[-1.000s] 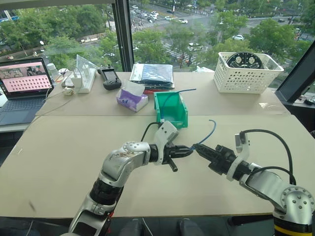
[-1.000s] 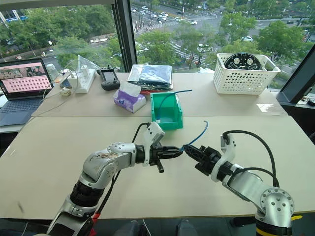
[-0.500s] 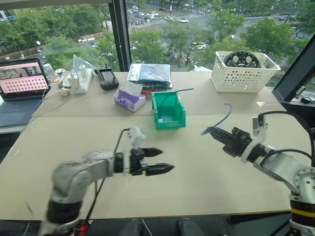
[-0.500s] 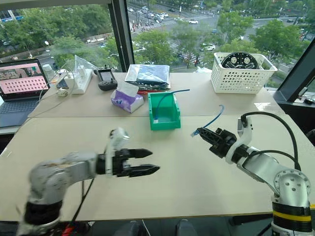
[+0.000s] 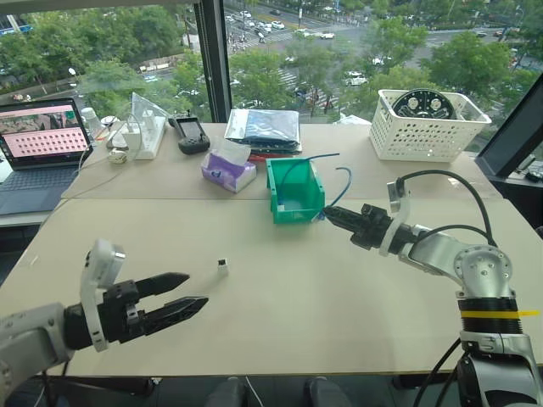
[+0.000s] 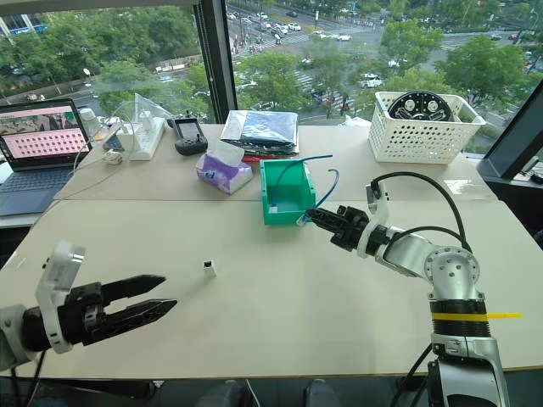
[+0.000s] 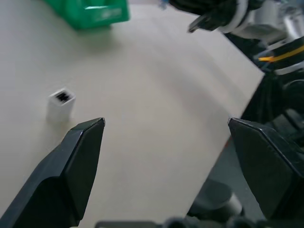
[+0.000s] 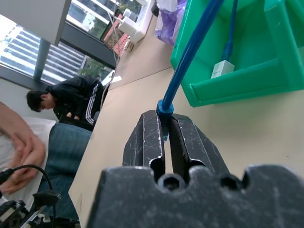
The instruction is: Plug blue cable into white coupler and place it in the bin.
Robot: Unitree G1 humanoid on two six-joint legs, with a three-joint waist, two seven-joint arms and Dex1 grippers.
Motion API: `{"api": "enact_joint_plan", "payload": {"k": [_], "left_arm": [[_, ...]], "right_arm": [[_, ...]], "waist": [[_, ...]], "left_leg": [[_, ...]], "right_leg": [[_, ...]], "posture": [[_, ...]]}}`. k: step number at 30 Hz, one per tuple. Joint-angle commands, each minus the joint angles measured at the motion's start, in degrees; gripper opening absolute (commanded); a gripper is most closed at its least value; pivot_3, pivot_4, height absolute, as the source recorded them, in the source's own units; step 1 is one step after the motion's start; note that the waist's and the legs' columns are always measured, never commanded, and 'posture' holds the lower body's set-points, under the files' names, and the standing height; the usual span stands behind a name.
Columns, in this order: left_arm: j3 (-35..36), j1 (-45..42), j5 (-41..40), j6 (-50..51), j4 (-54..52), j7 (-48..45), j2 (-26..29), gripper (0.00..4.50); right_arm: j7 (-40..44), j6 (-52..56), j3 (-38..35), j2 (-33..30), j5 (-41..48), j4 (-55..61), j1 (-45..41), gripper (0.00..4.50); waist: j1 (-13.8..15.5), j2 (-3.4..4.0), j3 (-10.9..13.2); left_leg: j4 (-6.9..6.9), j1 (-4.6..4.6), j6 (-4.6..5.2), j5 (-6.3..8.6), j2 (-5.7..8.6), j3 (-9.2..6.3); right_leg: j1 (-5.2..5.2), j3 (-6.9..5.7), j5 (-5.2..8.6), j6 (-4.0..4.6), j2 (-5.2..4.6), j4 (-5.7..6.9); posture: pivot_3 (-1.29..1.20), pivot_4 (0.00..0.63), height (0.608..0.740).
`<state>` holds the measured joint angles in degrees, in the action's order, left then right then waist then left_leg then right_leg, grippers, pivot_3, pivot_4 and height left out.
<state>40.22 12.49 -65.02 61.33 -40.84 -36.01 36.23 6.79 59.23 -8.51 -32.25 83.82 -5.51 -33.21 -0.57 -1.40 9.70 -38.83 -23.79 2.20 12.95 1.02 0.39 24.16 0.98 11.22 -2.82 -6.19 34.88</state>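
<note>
Holding the blue cable by one end, our right tool sits clamped shut on it just at the lowered front lip of the green bin. From the pinch the cable arcs up to the right of the bin. In the right wrist view a second blue cable with a white block on its end already lies inside the bin; we cannot tell what it belongs to.

Our left tool hangs low over the near left of the tabletop, its two fingers spread wide and holding nothing.

The white coupler lies alone on the tabletop, well apart from the bin and from the cable, dark socket showing in the left wrist view.

Progress, as we judge it: the cable reaches the bin, but the plug-in step looks undone, since the coupler lies loose. Left to do: fetch the coupler, mate it, then bin the pair.
</note>
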Motion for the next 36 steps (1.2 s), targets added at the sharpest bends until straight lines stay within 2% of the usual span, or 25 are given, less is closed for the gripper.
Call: {"api": "enact_joint_plan", "payload": {"k": [1, 3, 4, 8, 13, 17, 21, 23, 33, 36], "left_arm": [[-6.03, 6.35, 11.75, -10.24, -5.83, 9.00, -8.65, 4.47], [-14.61, 8.59, 23.87, -15.72, -7.90, 16.29, -12.07, 4.47], [-16.66, 7.31, 25.71, -14.82, -7.06, 20.88, -14.13, 4.47], [-23.92, 2.44, 31.06, -15.57, -4.84, 25.96, -16.81, 4.47], [-32.98, -4.37, 33.21, -10.01, -1.26, 28.54, -17.12, 4.47], [-34.73, -6.81, 31.45, -5.72, 0.14, 25.65, -14.53, 4.47], [-34.05, -12.43, 32.44, 0.69, 2.96, 30.86, -16.25, 4.47], [-36.18, -14.97, 34.62, 2.57, 3.57, 32.40, -15.67, 4.47], [-37.13, -22.14, 37.12, 8.07, 7.53, 35.80, -19.63, 4.47], [-36.01, -24.30, 37.64, 9.36, 10.09, 37.42, -22.89, 4.47]], "right_arm": [[1.98, 0.61, -2.21, 0.75, -1.29, 1.36, -0.66, 0.00], [2.26, 0.52, -2.57, 1.25, -2.57, 1.48, 0.27, 0.00], [2.36, 0.52, -2.70, 1.48, -3.14, 1.46, 0.46, 0.00], [2.22, 1.18, -3.47, 2.59, -4.30, 1.67, -0.08, 0.00], [1.37, 1.96, -4.65, 3.17, -4.68, 2.94, 0.82, 0.00], [1.05, 2.23, -4.87, 3.90, -5.75, 3.38, 1.46, 0.00], [0.34, 2.51, -6.29, 3.92, -5.73, 4.71, 2.52, 0.00], [-0.23, 2.63, -6.75, 4.19, -5.37, 5.73, 3.36, 0.00], [-2.08, 3.28, -7.84, 4.70, -5.02, 7.96, 4.35, 0.00], [-2.32, 3.13, -8.08, 4.57, -5.20, 8.37, 4.41, 0.00]], "waist": [[0.08, -0.29, 0.02], [0.28, -0.32, 0.00], [0.66, -0.29, 0.00], [1.29, -0.29, -0.01], [1.07, -0.27, -0.02], [0.76, -0.27, -0.02], [0.45, -0.27, -0.01], [0.41, -0.27, -0.01], [0.43, -0.27, -0.01], [0.62, -0.27, -0.01]], "left_leg": [[-0.01, -0.02, 0.00, 0.00, 0.00, -0.01], [-0.01, -0.03, -0.01, 0.00, -0.01, -0.03], [0.00, -0.04, -0.01, 0.00, 0.03, -0.02], [-0.07, -0.05, 0.00, -0.03, 0.01, -0.03], [-0.06, -0.03, 0.02, -0.06, -0.01, 0.02], [-0.04, -0.04, 0.03, -0.05, -0.01, -0.02], [0.02, -0.04, 0.04, -0.05, -0.03, -0.06], [-0.02, -0.04, 0.04, -0.06, -0.02, -0.06], [-0.05, -0.01, 0.04, -0.06, -0.01, -0.07], [-0.07, 0.00, 0.04, -0.07, 0.00, -0.07]], "right_leg": [[-0.01, -0.01, -0.01, -0.01, -0.01, 0.01], [-0.02, -0.01, -0.03, 0.04, -0.03, 0.00], [-0.02, -0.01, -0.03, 0.04, -0.10, -0.02], [-0.02, -0.06, -0.02, 0.27, -0.10, 0.02], [0.00, -0.07, -0.16, 0.09, -0.05, 0.03], [0.02, -0.08, -0.15, 0.04, 0.05, 0.08], [0.03, -0.09, -0.14, 0.05, 0.08, 0.10], [0.01, -0.09, -0.14, 0.03, 0.09, 0.10], [-0.03, -0.07, -0.14, 0.01, 0.10, 0.12], [-0.06, -0.07, -0.14, 0.00, 0.09, 0.12]], "posture": [[0.00, 0.150, 0.740], [0.00, 0.150, 0.740], [0.00, 0.150, 0.740], [0.00, 0.150, 0.740], [0.00, 0.150, 0.740], [0.00, 0.150, 0.740], [0.00, 0.150, 0.740], [0.00, 0.150, 0.740], [0.00, 0.150, 0.740], [0.00, 0.150, 0.740]]}}
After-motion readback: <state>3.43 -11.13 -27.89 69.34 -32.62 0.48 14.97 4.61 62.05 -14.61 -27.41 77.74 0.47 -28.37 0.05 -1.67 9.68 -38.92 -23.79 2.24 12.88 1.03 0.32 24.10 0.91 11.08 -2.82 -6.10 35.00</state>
